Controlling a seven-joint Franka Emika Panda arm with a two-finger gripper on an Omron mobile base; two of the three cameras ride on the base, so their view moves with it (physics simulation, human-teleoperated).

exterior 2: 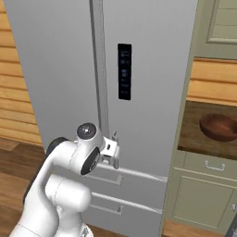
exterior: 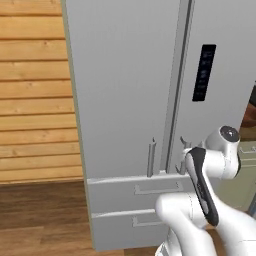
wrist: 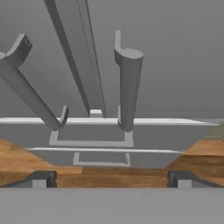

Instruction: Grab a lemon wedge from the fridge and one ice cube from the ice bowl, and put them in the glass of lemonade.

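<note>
End effector (wrist: 111,178): I see it open, holding nothing, facing the door handles.
Fridge (exterior: 125,90): doors closed.
Ice bowl (exterior 2: 218,127): on tabletop (exterior 2: 194,136).

The tall light-grey French-door fridge (exterior 2: 69,69) stands between a wood-plank wall (exterior: 35,90) on its left and a counter (exterior 2: 194,134) on its right, where the round reddish-brown bowl (exterior 2: 218,127) sits.

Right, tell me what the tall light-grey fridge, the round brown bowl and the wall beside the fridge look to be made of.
Tall light-grey French-door fridge: looks like painted or brushed metal, matt and even, with a glossy black display strip.
Round reddish-brown bowl: probably wood, going by its warm colour and soft sheen.
Wall: horizontal light wooden planks, with grain and seams visible.
All rendered, so only apparent.
</note>
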